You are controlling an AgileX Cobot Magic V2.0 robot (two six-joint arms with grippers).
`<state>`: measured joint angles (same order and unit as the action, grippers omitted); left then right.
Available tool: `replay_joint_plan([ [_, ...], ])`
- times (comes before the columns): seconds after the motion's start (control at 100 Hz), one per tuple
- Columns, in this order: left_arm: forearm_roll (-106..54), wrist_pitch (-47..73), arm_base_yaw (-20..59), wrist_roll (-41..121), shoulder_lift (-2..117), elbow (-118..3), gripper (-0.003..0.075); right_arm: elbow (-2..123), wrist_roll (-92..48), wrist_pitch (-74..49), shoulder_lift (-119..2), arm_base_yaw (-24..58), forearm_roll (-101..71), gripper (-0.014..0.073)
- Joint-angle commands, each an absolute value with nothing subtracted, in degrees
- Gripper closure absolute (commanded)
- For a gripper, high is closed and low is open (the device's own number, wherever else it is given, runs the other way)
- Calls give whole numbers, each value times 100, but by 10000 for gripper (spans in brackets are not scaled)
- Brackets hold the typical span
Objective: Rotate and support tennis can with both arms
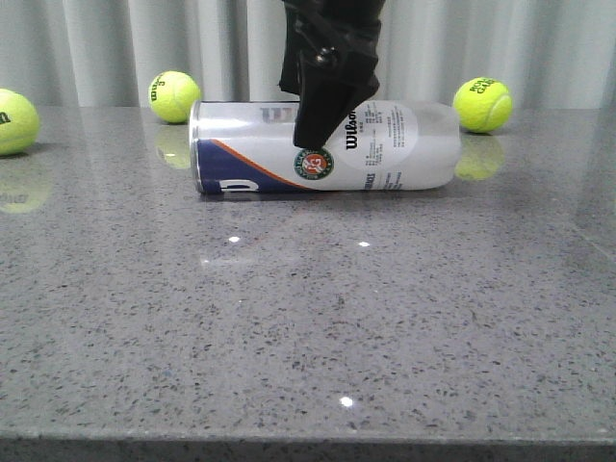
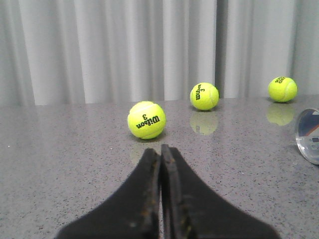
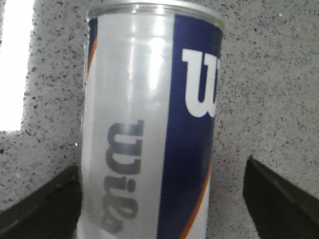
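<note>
You are looking across a grey speckled stone table [image 1: 308,327] whose polished top reflects small bright spots of overhead light. Its front edge runs along the bottom of the front view. Behind the far edge of the table hangs a pale grey curtain [image 1: 115,48] in soft vertical folds, filling the whole background. You also see the same curtain [image 2: 99,50] beyond the table in the left wrist view. Lighting is even and cool.

Low front camera faces curtain; wrist cameras share the tennis can [image 1: 327,146].
</note>
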<state>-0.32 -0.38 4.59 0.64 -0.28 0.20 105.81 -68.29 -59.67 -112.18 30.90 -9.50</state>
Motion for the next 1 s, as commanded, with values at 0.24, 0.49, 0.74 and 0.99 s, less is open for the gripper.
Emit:
replay_joint_plan([
  [0.24,-39,-478,451,0,-219,263,741,10758,-5238,-5970,-10268,3064,-976,-53],
  [0.49,-39,-478,451,0,-219,263,741,10758,-3241,-5977,-9771,2864,-737,-53],
  [0.74,-39,-478,451,0,-219,263,741,10724,-1627,-5729,-9298,2311,-297,-52],
  [0.99,-39,-478,451,0,-219,263,741,9351,-1000,-4492,-8296,1542,-269,-52],
])
